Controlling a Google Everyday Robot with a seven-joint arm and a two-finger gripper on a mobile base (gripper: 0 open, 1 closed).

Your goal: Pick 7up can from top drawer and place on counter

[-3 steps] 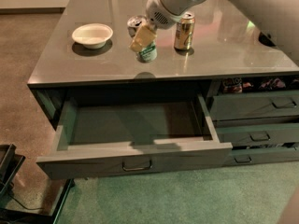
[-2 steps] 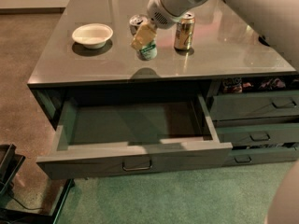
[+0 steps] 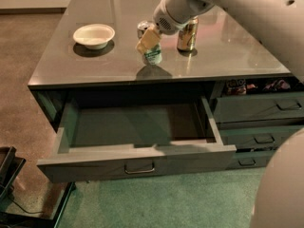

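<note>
Claw (image 3: pixel 149 45) grips 7up can (image 3: pixel 153 57) over counter (image 3: pixel 95 66); top drawer (image 3: pixel 137 158) open

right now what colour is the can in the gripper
Green and white, camera view; gripper holds the 7up can over the counter.

On your glossy grey tabletop (image 3: pixel 228 56) sit a white bowl (image 3: pixel 94 35) at left and a gold can (image 3: pixel 187 34) right of centre. Your gripper (image 3: pixel 149 48) grips the 7up can (image 3: pixel 154 57) low over it; contact unclear.
</note>
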